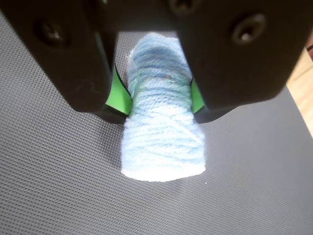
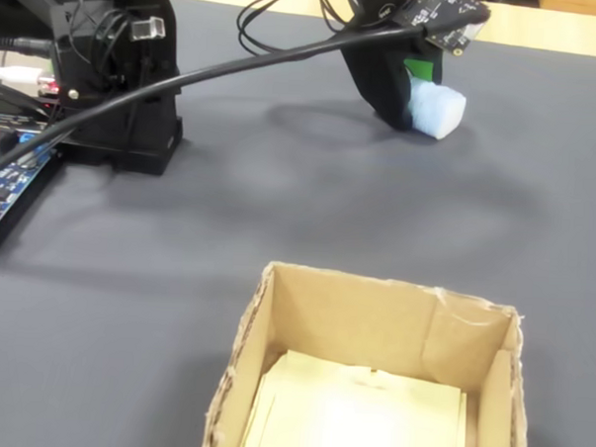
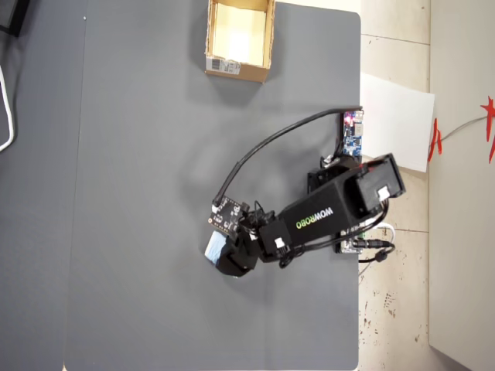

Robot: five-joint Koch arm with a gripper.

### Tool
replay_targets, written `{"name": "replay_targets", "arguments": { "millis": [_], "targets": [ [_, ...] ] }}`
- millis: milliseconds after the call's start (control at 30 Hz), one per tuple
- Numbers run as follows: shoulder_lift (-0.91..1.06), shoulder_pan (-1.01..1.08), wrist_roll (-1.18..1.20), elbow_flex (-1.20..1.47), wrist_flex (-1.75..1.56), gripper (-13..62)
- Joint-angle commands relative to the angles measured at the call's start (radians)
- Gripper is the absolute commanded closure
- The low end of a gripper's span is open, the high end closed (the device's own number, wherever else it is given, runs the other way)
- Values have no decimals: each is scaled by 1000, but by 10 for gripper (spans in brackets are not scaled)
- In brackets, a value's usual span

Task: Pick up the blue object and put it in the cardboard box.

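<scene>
While my gripper (image 1: 159, 100) clamps the pale blue yarn roll (image 1: 164, 142) at frame centre, I should lift straight before swinging toward the cardboard box (image 3: 239, 69), top of overhead view.

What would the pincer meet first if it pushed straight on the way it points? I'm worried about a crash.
Likely the grey mat. The pincer, shut on the blue object, points down at it; the cardboard box lies well off that line. How high it hangs is unclear.
</scene>
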Motion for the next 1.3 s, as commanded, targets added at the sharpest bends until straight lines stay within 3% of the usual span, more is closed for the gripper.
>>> {"name": "replay_targets", "arguments": {
  "millis": [0,300,767,1267],
  "targets": [
    [23,9,43,2,-40,396],
    [218,117,-232,31,-129,396],
    [532,319,-402,216,-270,396],
    [704,738,-675,284,-408,396]
  ]
}}
